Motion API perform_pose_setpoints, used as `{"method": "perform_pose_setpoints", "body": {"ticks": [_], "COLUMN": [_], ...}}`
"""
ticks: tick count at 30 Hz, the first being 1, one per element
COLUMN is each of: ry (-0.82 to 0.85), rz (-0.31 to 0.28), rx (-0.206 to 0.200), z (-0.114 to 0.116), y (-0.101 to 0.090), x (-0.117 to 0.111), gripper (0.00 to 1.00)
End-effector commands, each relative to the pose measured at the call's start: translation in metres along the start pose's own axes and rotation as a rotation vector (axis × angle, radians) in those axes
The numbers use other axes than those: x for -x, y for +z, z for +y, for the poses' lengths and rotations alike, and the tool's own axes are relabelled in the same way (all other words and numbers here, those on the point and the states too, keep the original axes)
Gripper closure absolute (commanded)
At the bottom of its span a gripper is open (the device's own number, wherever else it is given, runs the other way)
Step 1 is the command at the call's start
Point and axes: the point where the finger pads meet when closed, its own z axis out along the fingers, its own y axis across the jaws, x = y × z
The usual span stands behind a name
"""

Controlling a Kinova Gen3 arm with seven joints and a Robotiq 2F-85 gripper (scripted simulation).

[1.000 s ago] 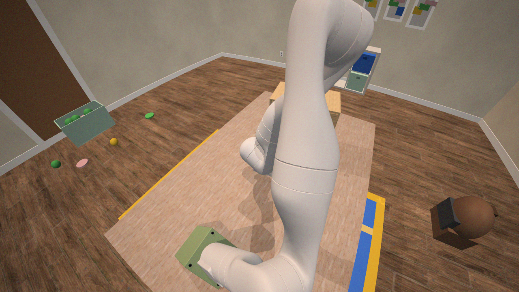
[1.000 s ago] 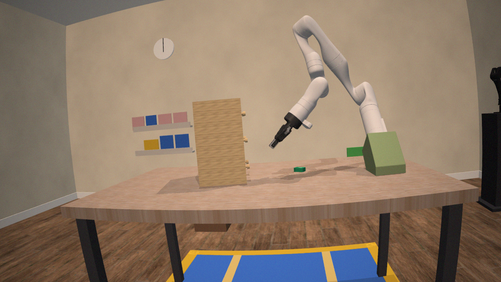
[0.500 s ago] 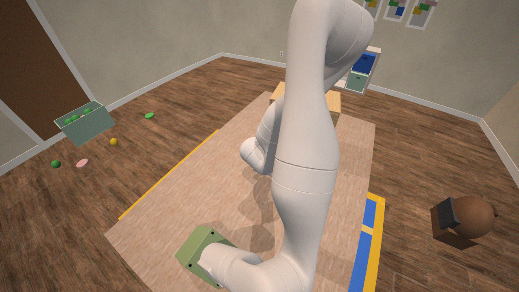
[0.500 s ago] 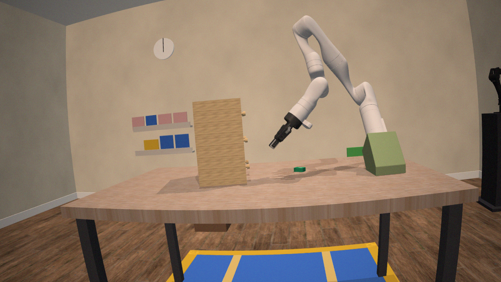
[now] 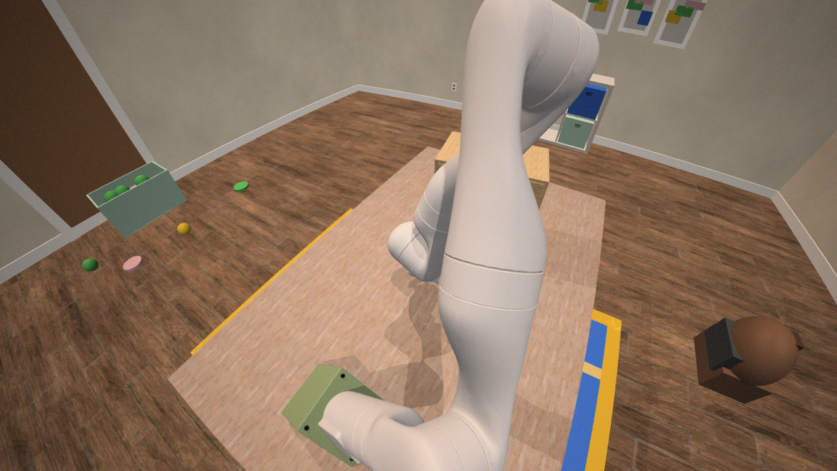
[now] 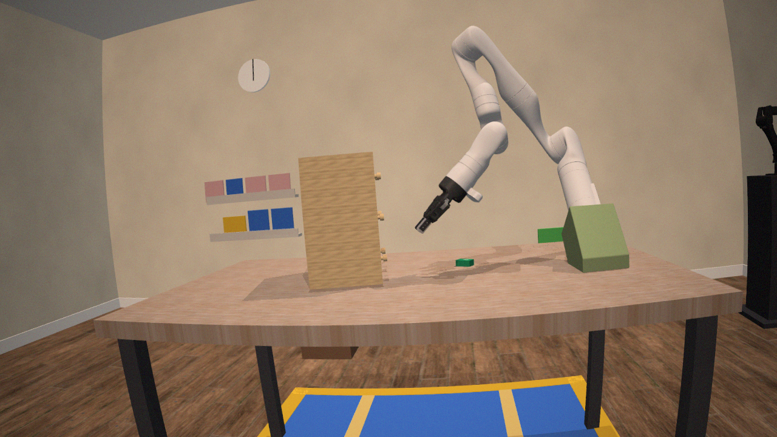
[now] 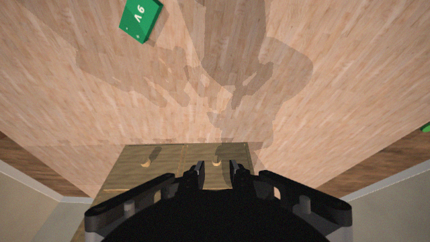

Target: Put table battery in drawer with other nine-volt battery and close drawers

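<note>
The nine-volt battery [image 6: 464, 262] [image 7: 141, 19] lies flat on the tabletop [image 6: 434, 304] [image 7: 188, 117] [image 5: 304, 292], below the claw [image 6: 420, 228] [image 7: 217, 168] and well apart from it. In the exterior view it sits on the side of the claw toward the arm's green base [image 6: 597, 239] [image 5: 316, 389], away from the chest [image 6: 342, 223] [image 7: 121, 171] [image 5: 537, 167]. The claw hangs in the air, tilted down toward the chest, its fingers parted partway with nothing between them and a short gap short of the chest's front. The wrist view shows what the exterior view does not: the "9V" lettering on the battery, a face of the chest with two round knobs near its lower edge, and one of these knobs [image 7: 216, 163] appearing between the fingertips, though they do not touch it. The exterior view shows the chest standing upright, its plain side panel toward the camera and knobs sticking out along its front edge at several heights. The top view shows neither battery nor claw, as the white arm [image 5: 491, 234] [image 6: 488, 103] covers much of the tabletop and the middle of the chest; only pieces of the chest's top and front show at either side of it.
</note>
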Motion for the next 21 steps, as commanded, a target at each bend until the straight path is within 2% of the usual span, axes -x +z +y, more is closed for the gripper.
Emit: {"method": "perform_pose_setpoints", "body": {"ticks": [1,12,14,21], "ry": [0.013,0.016,0.016,0.013], "rz": [-0.007,-0.004,-0.004,-0.008], "rx": [0.000,-0.003,-0.003,0.000], "z": [0.001,-0.002,-0.002,0.000], "y": [0.011,0.068,0.068,0.088], "x": [0.002,-0.003,-0.003,-0.003], "gripper": [0.67,0.67,0.67,0.67]}}
